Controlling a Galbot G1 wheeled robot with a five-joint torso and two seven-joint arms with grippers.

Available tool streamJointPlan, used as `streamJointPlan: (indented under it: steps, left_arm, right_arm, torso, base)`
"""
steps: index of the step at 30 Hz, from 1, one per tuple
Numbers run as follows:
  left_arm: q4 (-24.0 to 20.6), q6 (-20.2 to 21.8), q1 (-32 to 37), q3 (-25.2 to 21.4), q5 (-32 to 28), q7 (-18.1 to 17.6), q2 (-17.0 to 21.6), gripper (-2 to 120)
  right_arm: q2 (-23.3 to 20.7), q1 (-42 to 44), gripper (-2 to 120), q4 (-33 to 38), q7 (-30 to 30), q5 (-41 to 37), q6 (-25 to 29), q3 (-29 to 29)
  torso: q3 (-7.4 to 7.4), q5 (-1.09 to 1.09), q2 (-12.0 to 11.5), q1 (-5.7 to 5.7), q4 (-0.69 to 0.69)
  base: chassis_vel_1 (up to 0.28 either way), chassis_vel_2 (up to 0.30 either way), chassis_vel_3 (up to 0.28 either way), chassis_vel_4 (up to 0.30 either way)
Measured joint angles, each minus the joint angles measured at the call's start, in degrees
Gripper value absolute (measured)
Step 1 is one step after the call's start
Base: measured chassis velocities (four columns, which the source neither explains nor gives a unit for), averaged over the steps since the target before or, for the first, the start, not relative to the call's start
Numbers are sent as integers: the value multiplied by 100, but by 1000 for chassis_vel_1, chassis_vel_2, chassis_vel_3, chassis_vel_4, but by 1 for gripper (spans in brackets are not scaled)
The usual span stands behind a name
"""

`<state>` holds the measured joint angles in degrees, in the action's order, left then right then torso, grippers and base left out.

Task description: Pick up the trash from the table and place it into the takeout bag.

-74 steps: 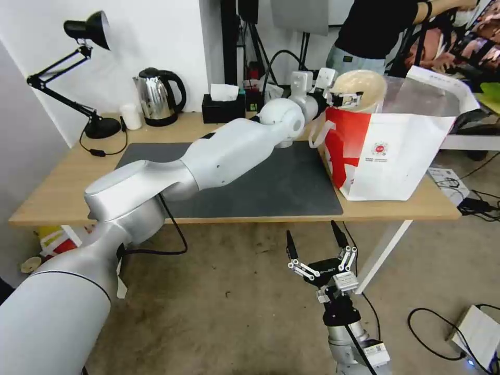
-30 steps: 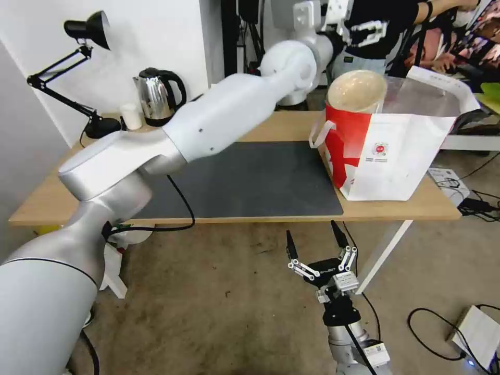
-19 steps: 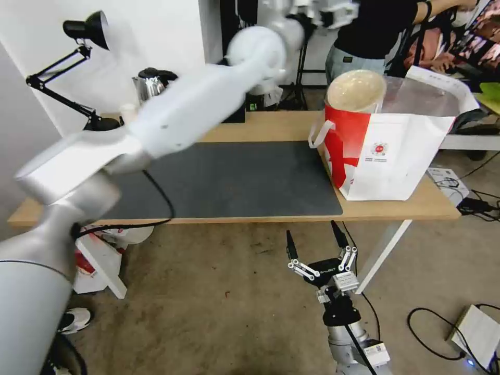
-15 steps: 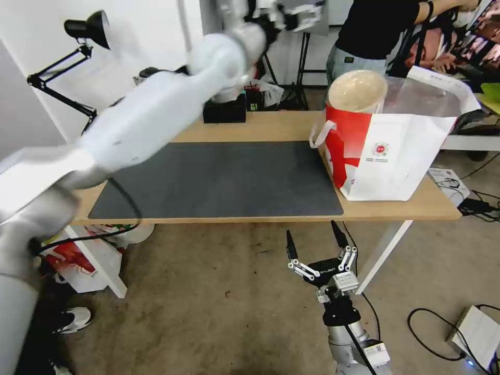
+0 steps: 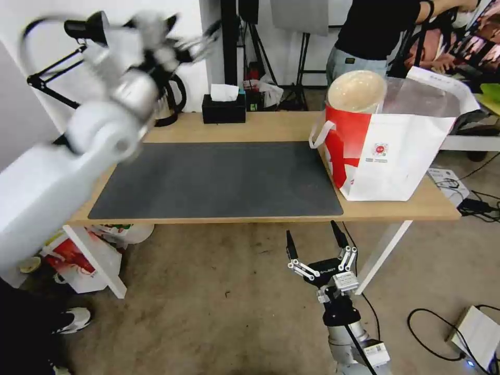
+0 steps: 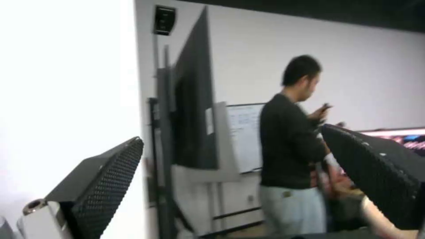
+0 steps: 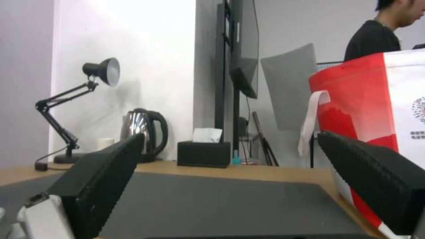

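The takeout bag [image 5: 396, 156], white with a red side panel, stands on the right end of the table [image 5: 260, 127]. A tan round bowl [image 5: 357, 91] of the trash sticks out of the bag's open top, tilted on its side. My left gripper [image 5: 190, 34] is raised high over the table's back left, blurred by motion; in the left wrist view its fingers [image 6: 106, 179] stand wide apart with nothing between them. My right gripper [image 5: 315, 239] is held open in front of the table, a little above its top, pointing forward. The right wrist view looks across the mat [image 7: 212, 202] to the bag [image 7: 367, 99].
A black tissue box [image 5: 224, 107], a steel kettle [image 7: 144, 134], a small white cup [image 7: 104, 142] and a black desk lamp [image 5: 86, 28] line the back edge. A person stands behind the bag. Cables and a white box [image 5: 476, 333] lie on the floor at right.
My left gripper let go of the tan bowl at the bag's top, rose, and swung far left over the back of the table. The bowl stays in the bag. The right arm has not moved.
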<state>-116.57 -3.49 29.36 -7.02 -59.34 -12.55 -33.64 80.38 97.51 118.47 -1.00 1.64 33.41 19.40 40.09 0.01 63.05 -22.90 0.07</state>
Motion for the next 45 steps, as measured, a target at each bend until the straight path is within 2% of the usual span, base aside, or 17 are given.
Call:
streamJointPlan:
  steps: [1,2,3,4,7,8,11,12,14,15,18,19,23,24,27,35,45]
  left_arm:
    - [-130,-107,516,-385,327,6,-46,100]
    - [-249,-161,819,-637,522,7,-124,100]
    - [-249,-161,819,-637,522,7,-124,100]
    - [-416,-209,1192,-943,741,5,-238,100]
    - [-835,-437,2402,-1799,1673,87,-714,100]
    - [-835,-437,2402,-1799,1673,87,-714,100]
    - [-1170,-816,3685,-2460,2472,298,-1495,100]
    - [-1170,-816,3685,-2460,2472,298,-1495,100]
    - [-1378,-1136,4448,-2731,2954,449,-2211,100]
    - [-1378,-1136,4448,-2731,2954,449,-2211,100]
    - [-1542,-1489,5164,-2828,3527,578,-3171,100]
    - [-1542,-1489,5164,-2828,3527,578,-3171,100]
    - [-1518,-2019,5728,-2751,4441,673,-4132,100]
    - [-1518,-2019,5728,-2751,4441,673,-4132,100]
    - [-1450,-2294,6064,-2659,4826,741,-4621,100]
    - [-1126,-2769,6669,-2506,5151,770,-5158,100]
    - [-426,-3120,6905,-2187,5418,771,-5438,100]
  right_arm:
    - [-2,0,100,0,0,0,0,1]
    - [0,0,100,1,0,0,0,-1]
    - [0,0,100,1,0,0,0,-1]
    - [2,0,100,0,0,0,0,0]
    - [-2,0,100,0,0,0,0,2]
    - [-2,0,100,0,0,0,0,2]
    - [1,1,100,0,0,0,0,1]
    - [1,1,100,0,0,0,0,1]
    - [0,1,100,1,0,0,0,1]
    - [0,1,100,1,0,0,0,1]
    - [1,1,100,0,0,0,0,0]
    - [1,1,100,0,0,0,0,0]
    - [0,1,100,1,0,0,0,0]
    - [0,1,100,1,0,0,0,0]
    - [-2,1,100,1,0,0,0,0]
    - [0,1,100,0,0,0,0,1]
    - [0,1,100,0,0,0,0,1]
  torso:
    - [1,-8,0,-1,-3]
    - [0,-1,0,-1,-7]
    - [0,-1,0,-1,-7]
    - [1,2,0,-2,-13]
    - [1,1,0,-2,-10]
    - [1,1,0,-2,-10]
    - [1,-2,0,-2,-5]
    - [1,-2,0,-2,-5]
    - [1,0,-1,-2,-6]
    - [1,0,-1,-2,-6]
    - [1,1,-1,-1,-7]
    - [1,1,-1,-1,-7]
    - [1,1,-1,-1,-7]
    - [1,1,-1,-1,-7]
    - [1,0,-1,-2,-7]
    - [1,1,-1,-2,-6]
    - [2,-1,-2,-2,-7]
  base:
    - [0,0,0,0]
    - [0,0,0,0]
    - [0,0,0,0]
    - [0,0,0,0]
    - [0,0,0,0]
    - [0,0,0,0]
    - [0,0,0,0]
    - [0,0,0,0]
    - [0,0,0,0]
    - [0,0,0,0]
    - [0,0,0,0]
    - [0,0,0,0]
    - [0,0,0,0]
    - [0,0,0,0]
    - [0,0,0,0]
    - [0,0,0,0]
    - [0,0,0,0]
